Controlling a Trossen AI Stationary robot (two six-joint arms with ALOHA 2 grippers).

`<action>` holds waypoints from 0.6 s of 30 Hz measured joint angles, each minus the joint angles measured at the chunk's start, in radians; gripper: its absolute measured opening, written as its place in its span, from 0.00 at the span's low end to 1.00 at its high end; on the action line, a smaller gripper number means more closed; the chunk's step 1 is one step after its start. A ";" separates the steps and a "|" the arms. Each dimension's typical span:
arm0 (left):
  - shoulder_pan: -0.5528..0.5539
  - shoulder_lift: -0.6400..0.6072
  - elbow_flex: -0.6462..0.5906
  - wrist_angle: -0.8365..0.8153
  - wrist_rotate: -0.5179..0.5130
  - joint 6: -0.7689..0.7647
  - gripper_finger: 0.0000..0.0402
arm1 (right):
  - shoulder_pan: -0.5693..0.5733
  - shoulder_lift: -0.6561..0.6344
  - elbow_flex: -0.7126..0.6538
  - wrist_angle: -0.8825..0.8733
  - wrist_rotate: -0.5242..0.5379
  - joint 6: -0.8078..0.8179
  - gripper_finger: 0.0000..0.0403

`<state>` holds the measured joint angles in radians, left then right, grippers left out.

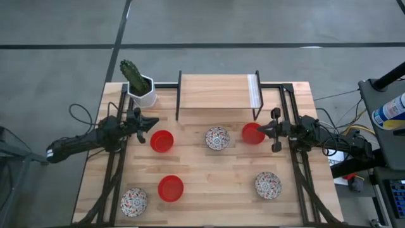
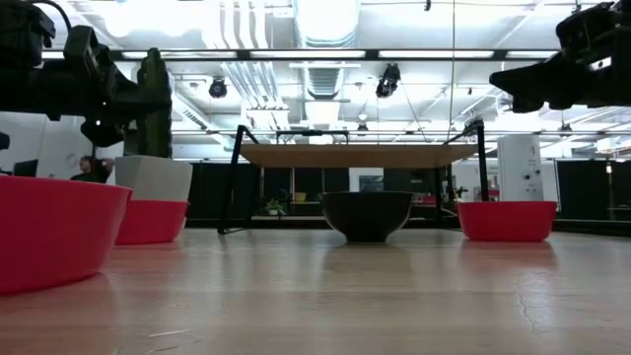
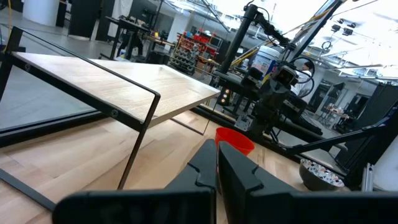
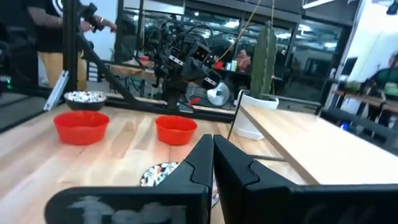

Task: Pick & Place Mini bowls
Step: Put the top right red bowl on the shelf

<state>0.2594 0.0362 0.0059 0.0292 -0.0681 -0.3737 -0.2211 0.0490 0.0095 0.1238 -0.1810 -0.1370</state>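
While both grippers, left [image 1: 154, 121] and right [image 1: 261, 129], hover closed and empty, six glossy mini bowls [image 1: 216, 138] sit scattered, three red, three floral. Seen from table height, the middle bowl [image 2: 366, 216] looks merely dark, its pattern perhaps shadowed.

Six mini bowls [image 1: 217, 138] lie spread on the table [image 1: 209, 193], before the shelf [image 1: 216, 90].

A grey concrete floor [image 1: 57, 69] with dark seams surrounds the wooden table [image 1: 215, 190]. Beyond the table's far edge, an open ceiling [image 2: 325, 39] carries white ducts, pipes and strip lights above dark partitions [image 2: 582, 192]. Cluttered shelving [image 3: 193, 50] stands further off.
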 joint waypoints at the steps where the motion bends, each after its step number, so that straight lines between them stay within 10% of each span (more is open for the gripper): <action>1: 0.000 0.000 0.000 0.000 0.000 0.000 0.02 | 0.000 0.000 0.000 0.000 0.000 0.000 0.02; 18: 0.000 0.000 0.000 0.000 0.000 0.000 0.02 | 0.000 0.006 0.000 0.017 0.371 1.205 0.02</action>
<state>0.2596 0.0360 0.0059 0.0292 -0.0681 -0.3740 -0.2211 0.0547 0.0097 0.1405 0.1901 1.0684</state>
